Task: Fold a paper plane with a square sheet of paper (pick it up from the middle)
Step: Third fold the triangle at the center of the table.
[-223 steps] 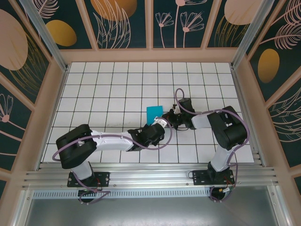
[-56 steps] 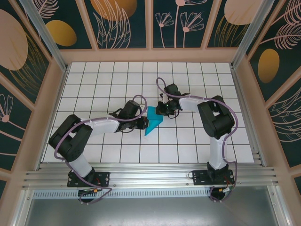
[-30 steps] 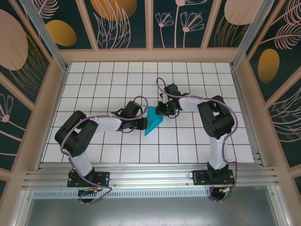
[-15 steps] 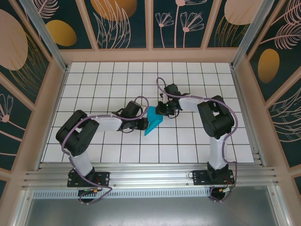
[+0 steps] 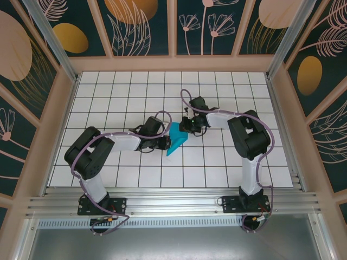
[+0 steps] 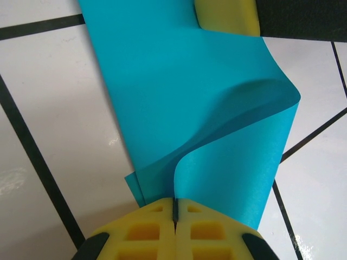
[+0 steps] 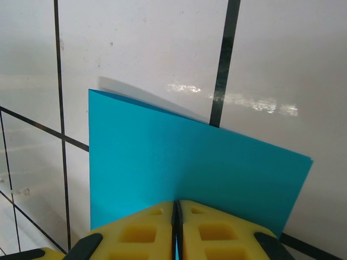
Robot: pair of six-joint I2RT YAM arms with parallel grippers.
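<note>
The teal paper (image 5: 177,140) sits near the middle of the white tiled bench (image 5: 124,97) as a creased, part-folded shape. Its lower layer lies close to flat and an upper flap curls up off it. The left pincer (image 6: 175,208) is closed on the edge of that raised flap, probably so the flap can be carried over and pressed down as the next fold. The right pincer (image 7: 176,208) is closing on the opposite edge, low by the bench. This looks meant to anchor the piece so it neither slides nor turns. Folding seems still under way, with a pointed end already showing.
</note>
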